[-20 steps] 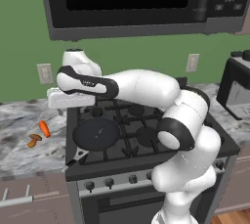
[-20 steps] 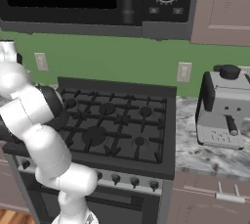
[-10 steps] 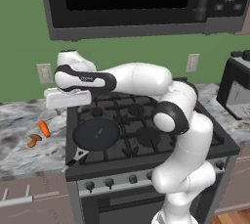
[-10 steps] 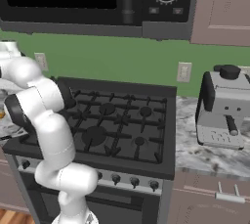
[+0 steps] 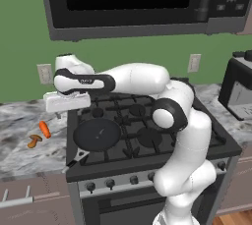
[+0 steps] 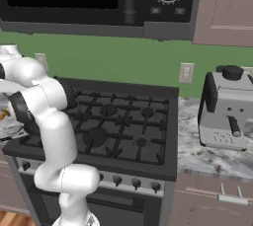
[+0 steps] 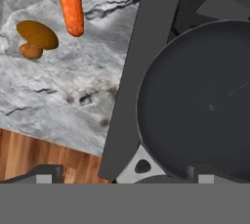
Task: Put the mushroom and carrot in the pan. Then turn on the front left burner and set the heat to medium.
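From the left base view I saw my gripper (image 5: 57, 115) hanging above the stove's left edge, over the seam between cooktop and counter (image 5: 24, 145), its jaws spread wide with nothing between them. The hand view gave what that one could not: the mushroom (image 7: 36, 37) up close, rounded brown-orange cap on a short stem, lying just beside the tip of the bright orange carrot (image 7: 70, 2) on grey marble, neither one touching the other as far as I could tell. The pan (image 7: 205, 105) sat dark and round on the stove (image 5: 142, 135), over its front left burner, its handle end near the stove's front corner. From the right base view my own arm hid the pan, though a coffee machine (image 6: 226, 106) stood on the far counter.
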Tool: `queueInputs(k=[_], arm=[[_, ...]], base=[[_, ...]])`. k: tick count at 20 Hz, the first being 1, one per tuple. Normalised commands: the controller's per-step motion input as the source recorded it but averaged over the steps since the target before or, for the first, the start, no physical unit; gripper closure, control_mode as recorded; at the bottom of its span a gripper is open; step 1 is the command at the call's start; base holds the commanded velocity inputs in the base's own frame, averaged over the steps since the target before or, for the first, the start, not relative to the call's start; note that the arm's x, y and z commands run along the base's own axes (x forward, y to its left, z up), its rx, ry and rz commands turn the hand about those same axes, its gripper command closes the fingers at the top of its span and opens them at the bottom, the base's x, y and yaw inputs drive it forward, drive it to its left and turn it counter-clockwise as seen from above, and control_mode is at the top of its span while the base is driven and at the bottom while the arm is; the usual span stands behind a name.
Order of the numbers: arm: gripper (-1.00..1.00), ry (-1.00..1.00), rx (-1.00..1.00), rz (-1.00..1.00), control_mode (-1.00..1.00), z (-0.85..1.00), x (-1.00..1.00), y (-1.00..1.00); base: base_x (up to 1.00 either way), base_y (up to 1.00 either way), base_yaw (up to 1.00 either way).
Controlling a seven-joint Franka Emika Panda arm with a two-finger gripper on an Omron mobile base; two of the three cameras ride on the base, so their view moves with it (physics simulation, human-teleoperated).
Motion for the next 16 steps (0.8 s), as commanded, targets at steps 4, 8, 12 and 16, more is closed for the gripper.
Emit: queueInputs(k=[4,8,12,16], arm=[[-1.0,0.0,0.0,0.0,-1.0,-0.34,0.2,0.04],[-1.0,-0.02,0.0,0.0,-1.0,-0.44,0.34,0.14],[-1.0,-0.06,0.0,0.0,-1.0,-0.33,0.32,0.18],[-1.0,-0.13,0.0,0.0,-1.0,-0.08,0.19,0.3]], base=[[0.0,0.0,0.0],[0.0,0.0,0.0],[0.0,0.0,0.0],[0.0,0.0,0.0]])
